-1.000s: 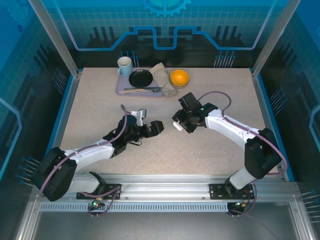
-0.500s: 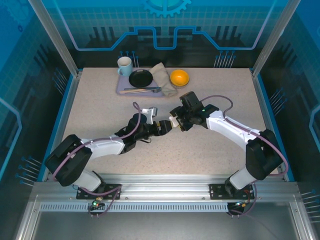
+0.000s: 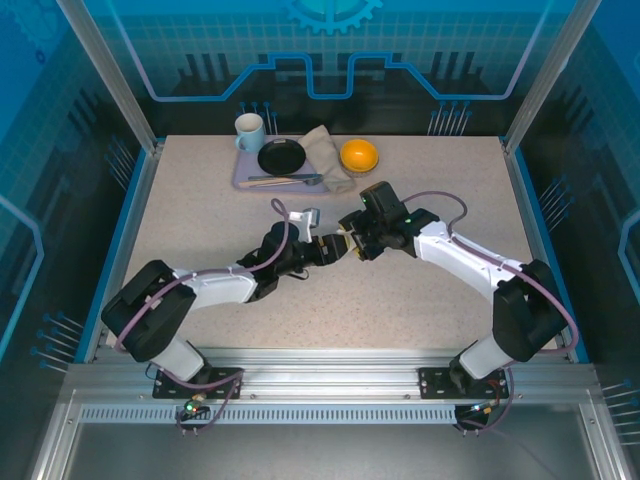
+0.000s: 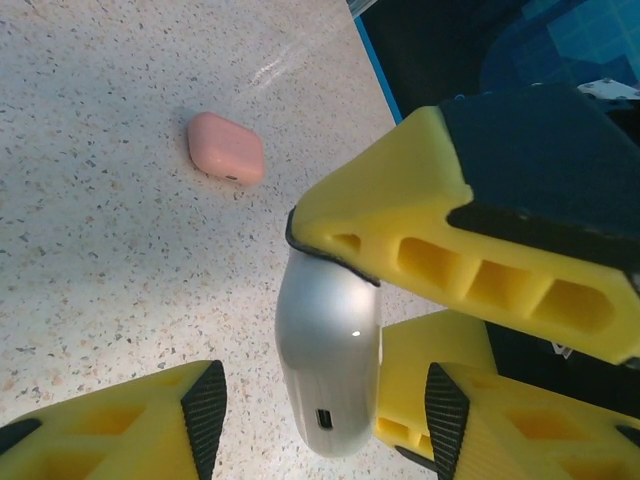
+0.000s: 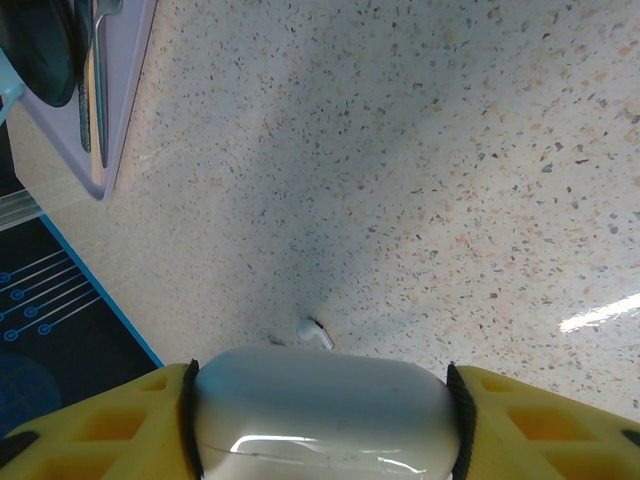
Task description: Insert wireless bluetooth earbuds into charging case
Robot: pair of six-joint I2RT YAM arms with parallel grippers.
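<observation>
- table (image 3: 200, 200): both arms are meeting above its middle, clear of the surface.
- right gripper (image 3: 348, 243): is clamping the white charging case (image 4: 328, 350) between its pads and carrying it alone.
- left gripper (image 3: 322, 250): is straddling the case's lower end with its jaws apart and a gap showing on each side. Nothing is gripped.
- Step, as I read it: a second grip on the case so the lid can be worked. Centre the case between the left pads and pinch below the right fingers. Keep off the lid seam, and keep the right clamp on until the left is seated. The shell is glossy and rounded, so it is likely slippery.
- White charging case orientation: the port end is facing the left gripper. The long axis is probably running left-right across the table, and the lid end is hidden under a right finger.
- pink charging case (image 4: 226, 147): is lying flat on the table, well apart from the white one.
- white earbud (image 5: 315, 333): is lying on the table just beyond the held case in the right wrist view. It is too small to read its stem direction.
</observation>
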